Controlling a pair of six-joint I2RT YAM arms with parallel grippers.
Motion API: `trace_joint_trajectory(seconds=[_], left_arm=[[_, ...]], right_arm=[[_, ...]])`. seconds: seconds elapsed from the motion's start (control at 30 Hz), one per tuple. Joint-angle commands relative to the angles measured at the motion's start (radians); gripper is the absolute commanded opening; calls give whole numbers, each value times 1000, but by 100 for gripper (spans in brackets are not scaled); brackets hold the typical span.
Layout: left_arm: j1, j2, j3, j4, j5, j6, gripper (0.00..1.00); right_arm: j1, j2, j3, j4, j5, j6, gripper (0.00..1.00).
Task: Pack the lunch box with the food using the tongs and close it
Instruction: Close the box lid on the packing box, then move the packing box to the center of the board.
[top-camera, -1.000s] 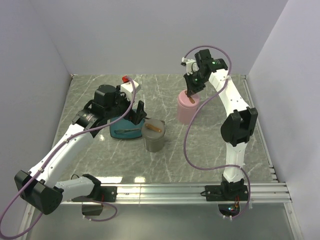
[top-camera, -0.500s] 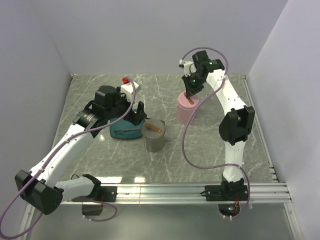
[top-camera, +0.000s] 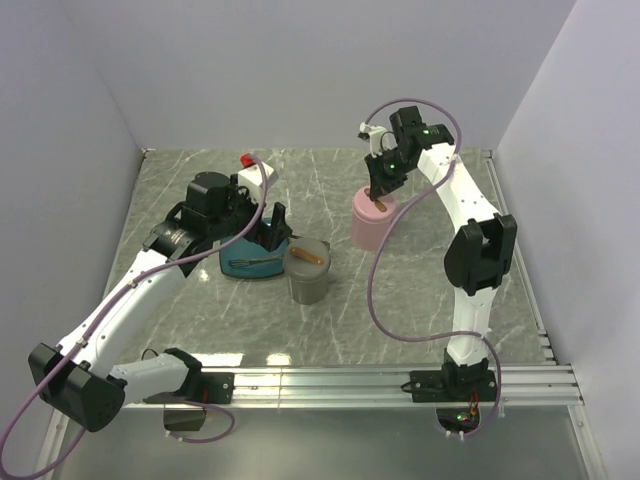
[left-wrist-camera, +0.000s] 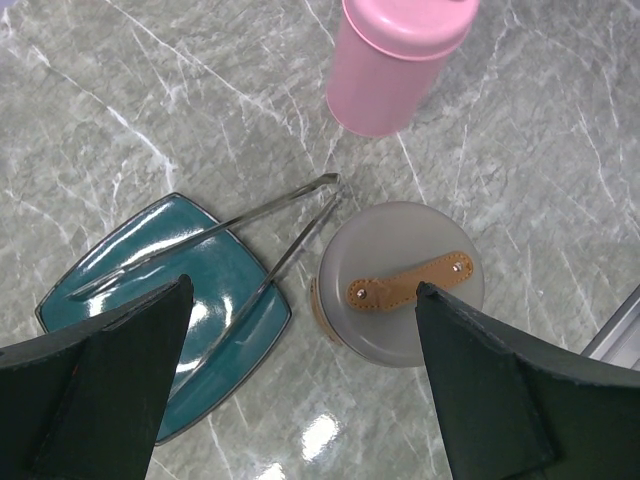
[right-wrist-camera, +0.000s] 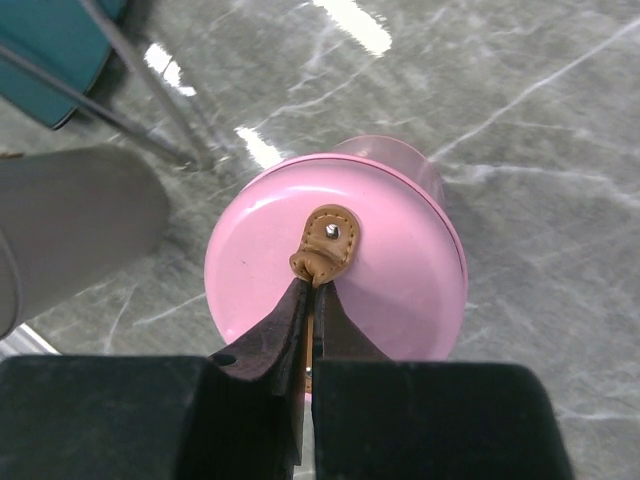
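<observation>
Brown strap (right-wrist-camera: 325, 245) of the pink container (right-wrist-camera: 400, 290), pinched by right fingers (right-wrist-camera: 265, 335), not lifted: lid still on; left fingers (left-wrist-camera: 100, 370) gape empty.

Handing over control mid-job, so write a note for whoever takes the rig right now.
Left end effector: open, hovering above the teal plate, holding nothing.
Right end effector: shut on the brown strap atop the pink container.
Tongs: lying ungripped, tips on the plate, joined end beside the lidded grey container.
Done: nothing evident; no food seen on the plate.
To do: open the box, grasp tongs, pack food, close.
</observation>
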Motion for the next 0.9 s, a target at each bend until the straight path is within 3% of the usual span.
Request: trace_joint_trajectory(seconds=[0.0, 0.4, 0.87], left_arm=[[13, -16, -3, 32, 31, -37, 100], [22, -18, -1, 25, 40, -46, 99], [33, -13, -3, 28, 51, -63, 99]], right_arm=[[20, 21, -73, -165, -55, -21, 0], [21, 12, -175, -272, -185, -80, 0], [47, -154, -452, -179, -256, -67, 0]])
